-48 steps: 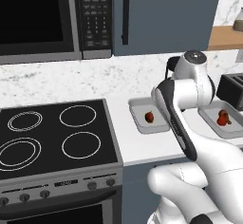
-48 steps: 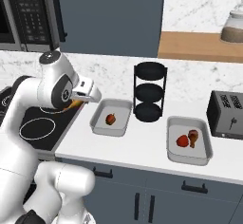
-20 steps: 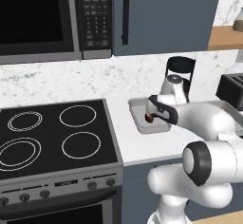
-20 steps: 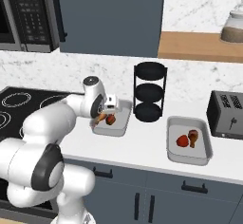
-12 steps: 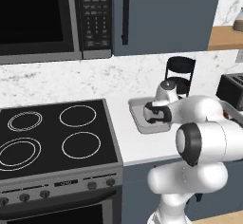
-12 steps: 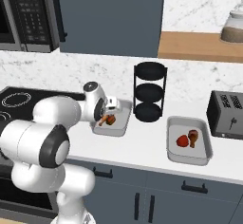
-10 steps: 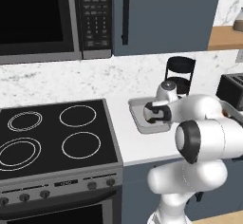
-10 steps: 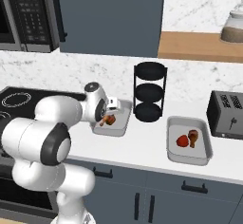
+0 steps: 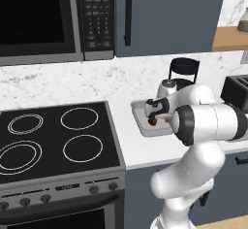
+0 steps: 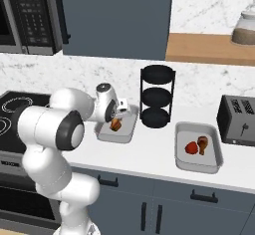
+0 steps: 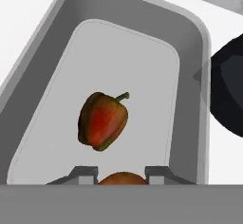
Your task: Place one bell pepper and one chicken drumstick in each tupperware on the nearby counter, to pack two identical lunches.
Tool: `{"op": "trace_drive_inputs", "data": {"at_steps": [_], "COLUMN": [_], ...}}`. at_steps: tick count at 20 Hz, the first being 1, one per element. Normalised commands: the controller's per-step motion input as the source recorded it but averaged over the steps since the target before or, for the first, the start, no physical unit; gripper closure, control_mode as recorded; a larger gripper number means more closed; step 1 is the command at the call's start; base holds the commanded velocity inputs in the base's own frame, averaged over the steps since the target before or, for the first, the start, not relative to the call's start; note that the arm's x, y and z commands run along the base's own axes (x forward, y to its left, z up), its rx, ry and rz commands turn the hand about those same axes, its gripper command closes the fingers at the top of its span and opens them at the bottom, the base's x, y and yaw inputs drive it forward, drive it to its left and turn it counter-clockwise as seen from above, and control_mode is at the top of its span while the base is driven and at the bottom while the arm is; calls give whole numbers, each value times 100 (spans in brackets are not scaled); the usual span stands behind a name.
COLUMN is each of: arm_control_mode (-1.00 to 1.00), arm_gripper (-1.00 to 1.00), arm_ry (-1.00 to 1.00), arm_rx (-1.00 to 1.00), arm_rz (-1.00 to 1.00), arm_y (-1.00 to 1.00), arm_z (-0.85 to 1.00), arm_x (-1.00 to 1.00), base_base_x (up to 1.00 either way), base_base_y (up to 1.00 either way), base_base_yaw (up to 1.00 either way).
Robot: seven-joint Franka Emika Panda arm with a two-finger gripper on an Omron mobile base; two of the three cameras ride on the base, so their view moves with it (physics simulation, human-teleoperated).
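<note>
My gripper [image 10: 116, 121] hangs low over the left tupperware [image 10: 119, 138] on the white counter [image 10: 149, 154], shut on a brown chicken drumstick [image 10: 115, 125]. In the hand view the drumstick [image 11: 122, 178] sits between the fingertips [image 11: 85, 173], and a red-green bell pepper [image 11: 102, 121] lies in the middle of that tupperware [image 11: 190, 33]. From the left base view the gripper [image 9: 154, 118] and drumstick [image 9: 153, 122] sit over the same tupperware [image 9: 139, 110]. The right tupperware [image 10: 198, 165] holds a red bell pepper [image 10: 191, 148] and a drumstick [image 10: 202, 143].
A black three-tier rack [image 10: 156, 97] stands just behind and right of the left tupperware. A toaster [image 10: 238, 119] sits at the far right. The black stove [image 9: 48, 136] lies to the left, with a microwave [image 9: 38, 19] above it.
The arm has swung from beside the stove over to the left tupperware and lowered the drumstick into it. Over the last half second it has clearly moved.
</note>
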Motion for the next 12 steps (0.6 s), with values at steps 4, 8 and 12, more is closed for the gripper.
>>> {"op": "trace_drive_inputs", "data": {"at_steps": [4,8,12], "arm_control_mode": [-100,-100,-100], "arm_gripper": [100,100,100], "arm_ry": [0,0,0], "arm_rx": [0,0,-2], "arm_rz": [2,2,3], "arm_y": [0,0,0], "arm_z": [-28,-32,-36], "arm_x": [38,32,26], "base_base_x": [0,0,0], "base_base_y": [0,0,0], "base_base_yaw": [0,0,0]}}
